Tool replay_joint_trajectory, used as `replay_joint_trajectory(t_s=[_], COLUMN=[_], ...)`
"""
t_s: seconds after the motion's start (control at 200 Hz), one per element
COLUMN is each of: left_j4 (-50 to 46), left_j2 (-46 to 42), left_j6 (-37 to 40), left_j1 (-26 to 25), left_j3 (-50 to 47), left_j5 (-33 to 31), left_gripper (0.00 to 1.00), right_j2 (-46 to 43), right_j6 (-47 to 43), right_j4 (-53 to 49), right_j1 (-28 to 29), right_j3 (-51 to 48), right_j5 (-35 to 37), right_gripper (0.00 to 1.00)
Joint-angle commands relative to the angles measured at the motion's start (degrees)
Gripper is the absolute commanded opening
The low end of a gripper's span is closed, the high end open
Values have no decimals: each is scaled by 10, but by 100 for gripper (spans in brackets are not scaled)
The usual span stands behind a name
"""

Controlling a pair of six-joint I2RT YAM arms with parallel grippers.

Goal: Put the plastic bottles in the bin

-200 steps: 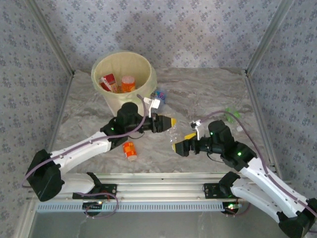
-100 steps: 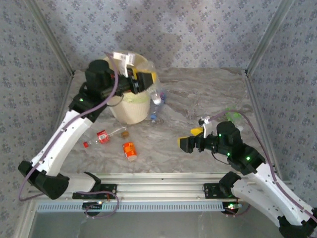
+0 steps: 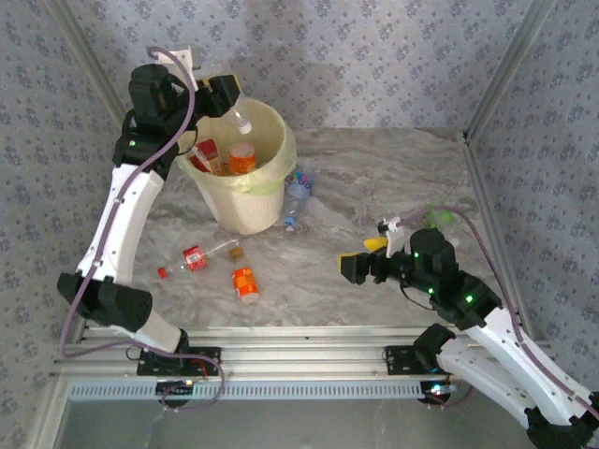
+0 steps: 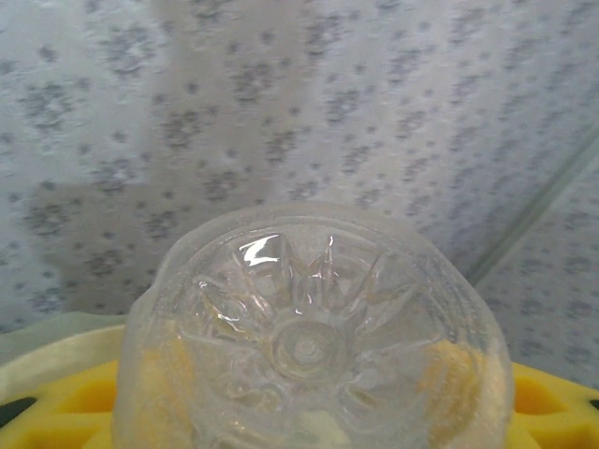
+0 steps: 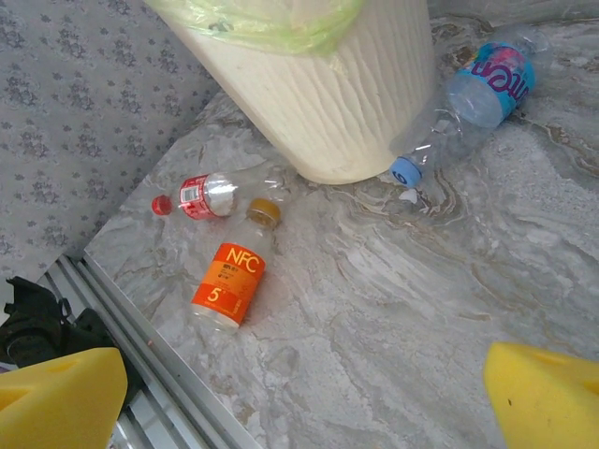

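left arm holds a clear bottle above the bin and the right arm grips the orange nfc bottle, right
No. The left gripper holds a clear bottle above the bin, but the right gripper is open and empty; the right wrist view shows the orange NFC bottle lying on the table.

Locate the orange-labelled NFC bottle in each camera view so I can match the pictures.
Top external: the orange-labelled bottle lies left of centre, on the near side of the bin.
Right wrist: lower left, cap toward the bin.
Shared landmark: the red-labelled bottle beside it.
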Motion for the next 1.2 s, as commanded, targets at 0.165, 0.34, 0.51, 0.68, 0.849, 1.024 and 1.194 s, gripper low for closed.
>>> replay_joint_trajectory(t_s=[0.165, 0.34, 0.51, 0.68, 0.849, 1.024, 1.194], left_j4=[43, 56, 57, 35, 12, -9, -25], left_j2=[67, 85, 95, 98, 88, 60, 10], left_j6=[41, 40, 31, 26, 23, 21, 16], left_j1=[33, 42, 54, 58, 58, 58, 57], left_j3=[1, -28, -45, -43, -26, -13, -28], left_j5=[-3, -2, 6, 12, 14, 20, 51], left_gripper=[59, 61, 64, 73, 84, 85, 87], right_j2=[7, 23, 50, 88, 98, 111, 152], right_j6=[25, 47, 66, 92, 100, 63, 24], right_j4=[0, -26, -28, -46, -92, -118, -121], right_j1=[1, 0, -1, -1, -21, -108, -230], right_j3=[15, 19, 22, 32, 51, 64, 72], right_j5=[67, 124, 136, 159, 207, 177, 107], right_gripper=[98, 97, 96, 96, 96, 96, 99])
